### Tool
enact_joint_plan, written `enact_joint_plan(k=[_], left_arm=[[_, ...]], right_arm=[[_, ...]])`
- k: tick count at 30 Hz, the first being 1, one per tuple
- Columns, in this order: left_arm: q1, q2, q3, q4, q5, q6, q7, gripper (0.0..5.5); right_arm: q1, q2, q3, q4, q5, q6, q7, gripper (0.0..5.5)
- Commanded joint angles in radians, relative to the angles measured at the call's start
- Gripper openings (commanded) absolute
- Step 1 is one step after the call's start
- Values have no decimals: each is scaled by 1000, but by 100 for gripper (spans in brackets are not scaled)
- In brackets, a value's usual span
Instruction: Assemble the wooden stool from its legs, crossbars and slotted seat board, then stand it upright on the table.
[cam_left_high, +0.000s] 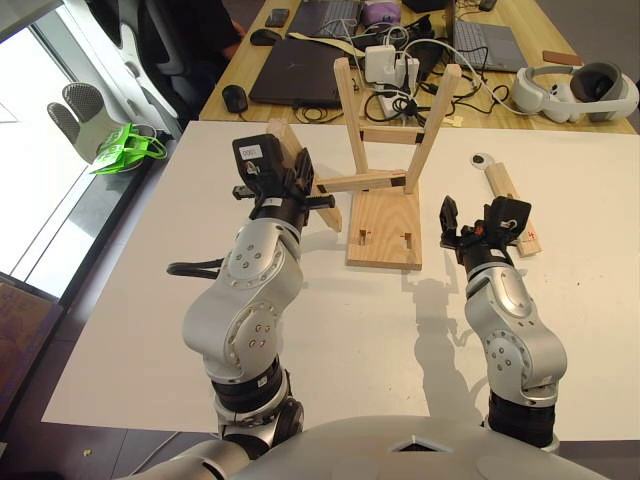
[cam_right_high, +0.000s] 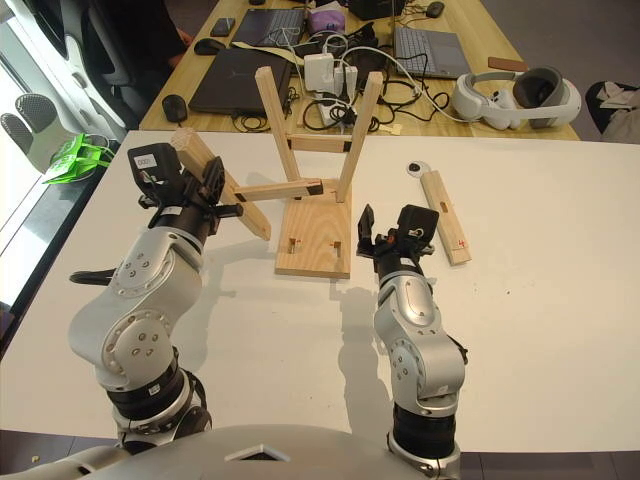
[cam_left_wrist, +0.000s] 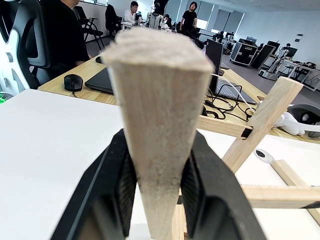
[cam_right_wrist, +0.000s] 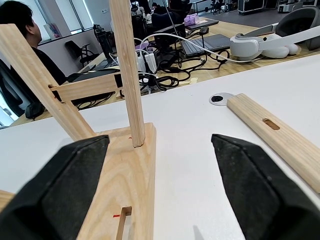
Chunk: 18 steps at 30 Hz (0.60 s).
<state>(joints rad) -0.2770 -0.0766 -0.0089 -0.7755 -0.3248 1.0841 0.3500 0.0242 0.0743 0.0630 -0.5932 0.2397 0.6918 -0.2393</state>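
Third leg (cam_left_wrist: 155, 100) is clenched in the left end effector (cam_left_high: 305, 188), tilted beside the near-left corner of the seat board (cam_left_high: 385, 240). Side crossbar (cam_left_high: 360, 183) appears to join it to one of the two standing legs (cam_left_high: 350, 110). Those sit in the far slots with the far crossbar (cam_left_high: 390, 135) between them. Right end effector (cam_right_wrist: 160, 165) is released and empty, just beside the board on the desk (cam_left_high: 150, 300). Fourth leg (cam_right_wrist: 275, 130) lies loose on its outer side. Roughly halfway: seat the third leg, fit the fourth, flip upright.
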Motion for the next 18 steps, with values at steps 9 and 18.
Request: enact_joint_plan(k=[9, 18], left_arm=[[0, -91, 4, -7, -6, -11, 15, 104], [0, -90, 5, -5, -7, -14, 16, 104]], right_arm=[[0, 39, -3, -1, 3, 13, -12, 379], [0, 40, -5, 1, 3, 13, -14, 379]])
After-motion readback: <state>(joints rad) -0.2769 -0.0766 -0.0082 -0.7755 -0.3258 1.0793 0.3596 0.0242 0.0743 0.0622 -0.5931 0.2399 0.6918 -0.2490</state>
